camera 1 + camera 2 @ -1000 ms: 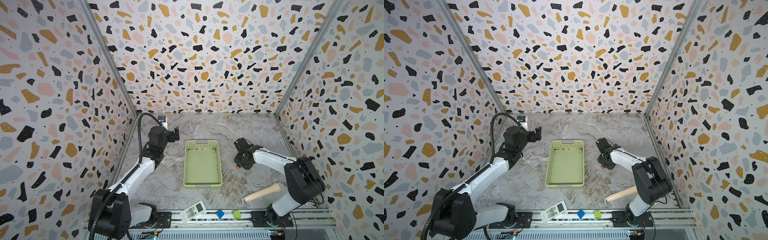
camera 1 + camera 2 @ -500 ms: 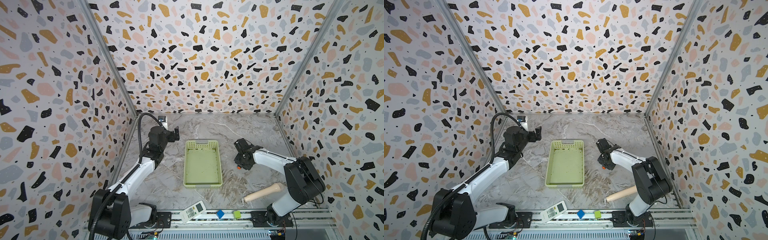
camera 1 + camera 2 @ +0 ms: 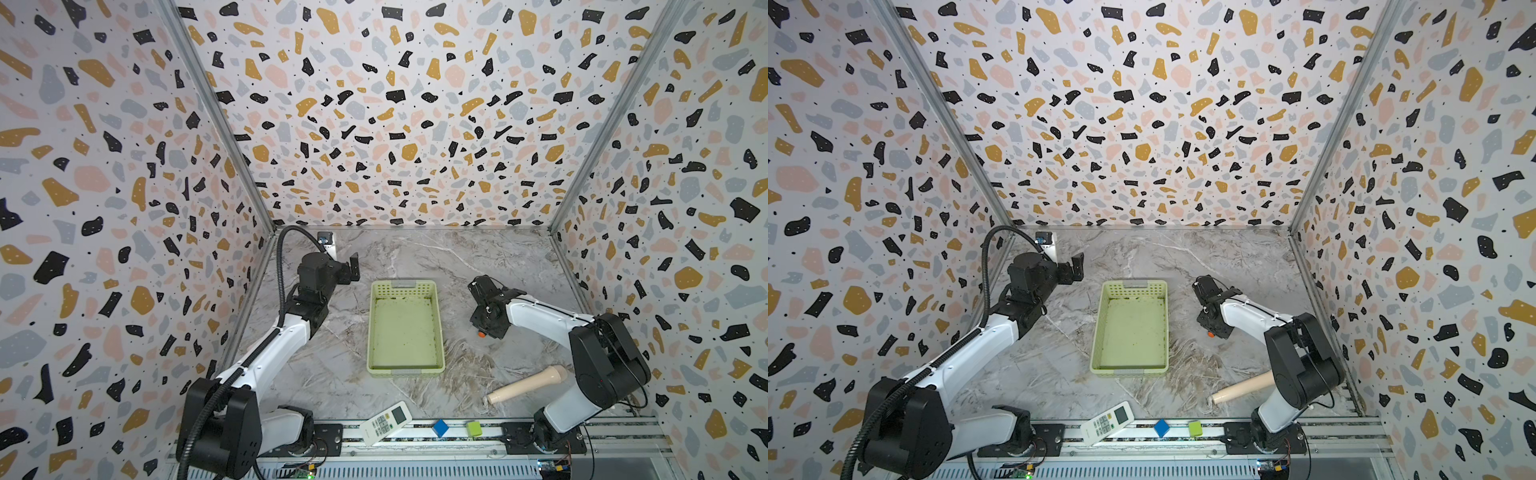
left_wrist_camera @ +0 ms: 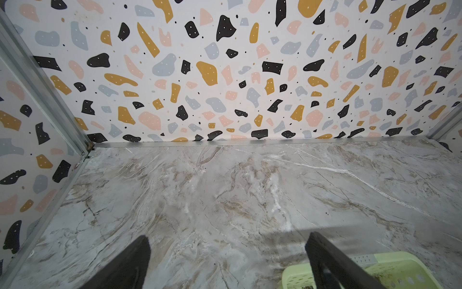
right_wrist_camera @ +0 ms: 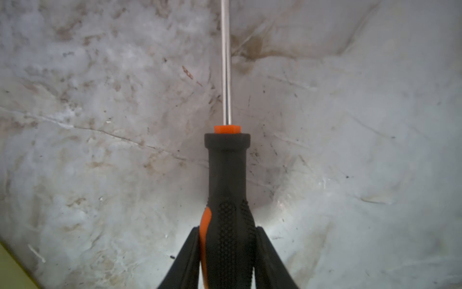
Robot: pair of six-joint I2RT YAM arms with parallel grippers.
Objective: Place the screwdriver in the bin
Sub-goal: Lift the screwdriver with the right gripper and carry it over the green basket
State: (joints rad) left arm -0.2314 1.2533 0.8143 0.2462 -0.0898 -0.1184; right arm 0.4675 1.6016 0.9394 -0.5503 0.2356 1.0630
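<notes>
The screwdriver [image 5: 227, 170] has a black handle with orange trim and a thin metal shaft, and it lies on the marble floor. My right gripper [image 5: 227, 234] is shut on the handle, one finger on each side. In both top views only the orange end [image 3: 481, 333] [image 3: 1211, 333] shows under the downward-pointing right gripper [image 3: 487, 326], to the right of the bin. The pale yellow-green bin [image 3: 405, 286] [image 3: 1133, 286] stands in the middle with nothing in it. My left gripper [image 3: 353, 266] [image 4: 226, 247] hovers open and holds nothing, behind and left of the bin's corner [image 4: 390, 260].
A beige wooden handle [image 3: 525, 384] lies at the front right by the right arm's base. A white remote [image 3: 385, 422], a blue cube [image 3: 440, 428] and a green cube [image 3: 473, 428] sit along the front rail. Patterned walls enclose three sides.
My right gripper has closed on the screwdriver's handle. Both arms otherwise stay about where they were.
</notes>
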